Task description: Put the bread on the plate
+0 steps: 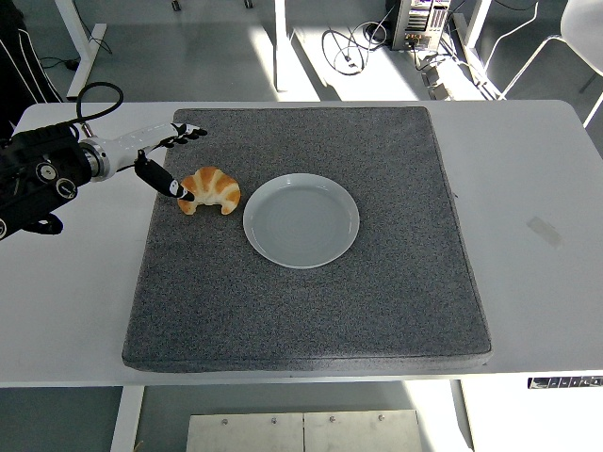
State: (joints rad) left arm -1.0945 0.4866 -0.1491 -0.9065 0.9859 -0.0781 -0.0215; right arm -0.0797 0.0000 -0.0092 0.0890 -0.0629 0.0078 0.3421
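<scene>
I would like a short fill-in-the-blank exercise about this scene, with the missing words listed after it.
1. The croissant lies on the grey ____, not on the plate.
2. The plate holds ____.
3. The croissant is to the ____ of the plate in the picture.
4. The ____ hand reaches toward the croissant.

Missing words: mat; nothing; left; left
</scene>
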